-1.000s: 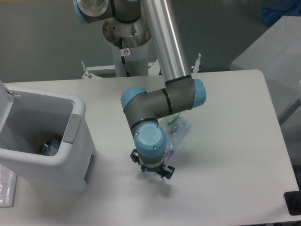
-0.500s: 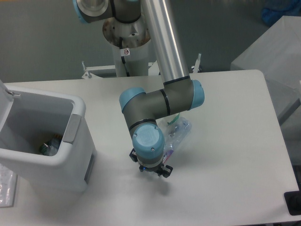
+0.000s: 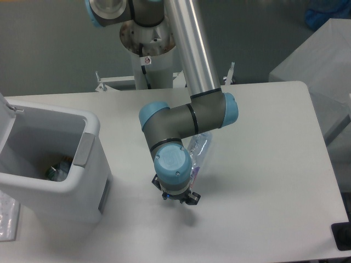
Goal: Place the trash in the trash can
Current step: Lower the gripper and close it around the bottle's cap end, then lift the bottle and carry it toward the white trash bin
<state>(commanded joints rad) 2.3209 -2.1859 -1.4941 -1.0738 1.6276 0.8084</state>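
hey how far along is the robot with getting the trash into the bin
Done: some trash already lies inside the open trash can. In hand: the gripper is down beside the clear plastic wrapper; grasp unclear. Left: carrying it to the can.

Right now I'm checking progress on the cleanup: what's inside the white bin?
Inside the trash can, something small with green and blue-white bits lies at the bottom. The near wall hides the rest of the floor. A clear plastic piece sits on the table.
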